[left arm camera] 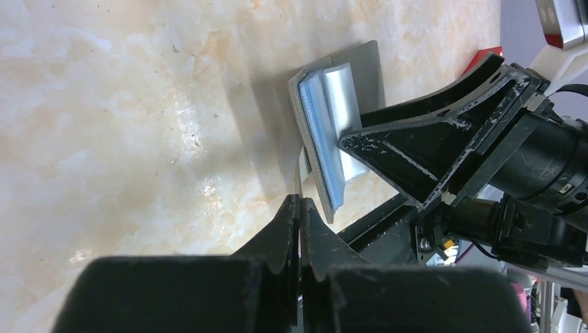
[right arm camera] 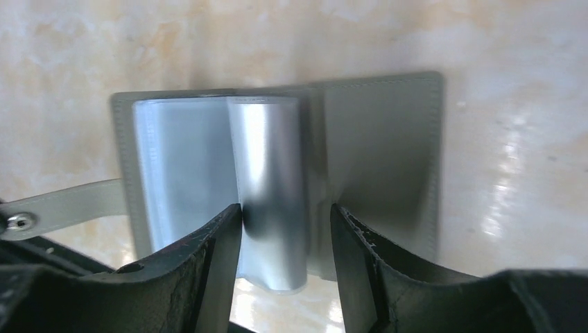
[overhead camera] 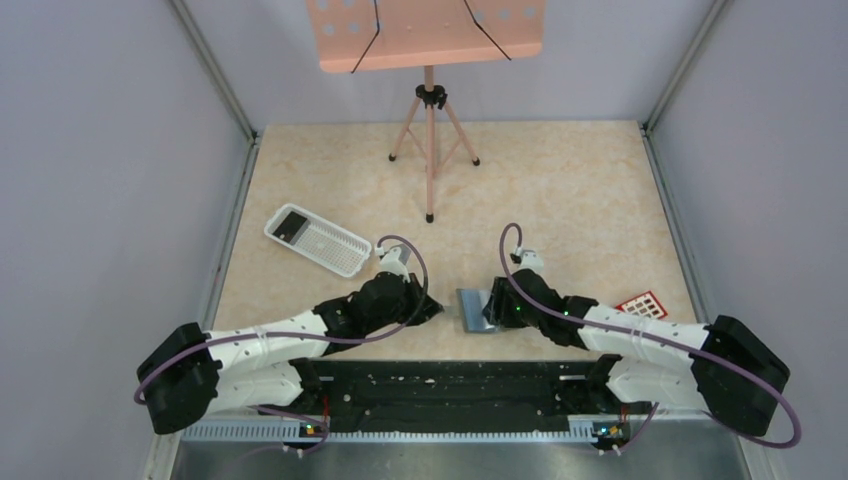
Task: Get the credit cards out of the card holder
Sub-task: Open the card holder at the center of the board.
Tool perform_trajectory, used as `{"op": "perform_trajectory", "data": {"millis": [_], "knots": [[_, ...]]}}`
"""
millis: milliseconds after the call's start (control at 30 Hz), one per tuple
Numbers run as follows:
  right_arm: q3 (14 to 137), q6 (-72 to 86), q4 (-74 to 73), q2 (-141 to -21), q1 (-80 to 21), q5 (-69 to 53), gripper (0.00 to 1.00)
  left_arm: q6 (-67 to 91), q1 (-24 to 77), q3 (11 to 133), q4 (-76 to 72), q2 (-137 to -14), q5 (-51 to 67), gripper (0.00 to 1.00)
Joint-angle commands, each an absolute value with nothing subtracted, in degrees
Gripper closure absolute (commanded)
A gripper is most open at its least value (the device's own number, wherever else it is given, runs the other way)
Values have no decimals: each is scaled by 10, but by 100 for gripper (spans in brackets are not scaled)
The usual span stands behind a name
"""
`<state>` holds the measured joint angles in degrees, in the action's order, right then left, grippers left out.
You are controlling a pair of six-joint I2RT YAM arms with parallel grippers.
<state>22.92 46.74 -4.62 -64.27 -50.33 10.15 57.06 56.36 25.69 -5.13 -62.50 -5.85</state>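
The slate-grey card holder [overhead camera: 472,308] lies open on the table between my two grippers. In the right wrist view it [right arm camera: 381,139] shows bluish clear sleeves [right arm camera: 267,173] standing up from the fold. My right gripper [right arm camera: 286,215] is open, its fingers either side of one raised sleeve, the left finger touching it. My left gripper [left arm camera: 300,200] is shut on the holder's thin grey strap [left arm camera: 299,170], just left of the holder [left arm camera: 364,69]. A red card with pale squares [overhead camera: 642,304] lies on the table by the right arm. No card shows in the sleeves.
A white ribbed tray [overhead camera: 335,250] with a dark card [overhead camera: 291,226] in it stands at the left. A pink music stand on a tripod [overhead camera: 430,150] stands at the back middle. Grey walls close in both sides.
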Motion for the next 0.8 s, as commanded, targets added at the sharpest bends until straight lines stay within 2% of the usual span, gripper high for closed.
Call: {"op": "perform_trajectory", "data": {"millis": [0, 367, 533, 767], "knots": [[252, 439, -146, -607, -497, 191, 49, 565, 565, 257, -60, -605, -73, 100], [308, 422, -234, -547, -498, 198, 49, 562, 565, 269, -58, -617, -65, 100], [328, 422, -181, -491, -498, 97, 50, 563, 564, 271, -63, -620, -63, 100], [304, 454, -57, -512, -499, 10, 56, 566, 565, 275, -83, -632, -48, 100]]}}
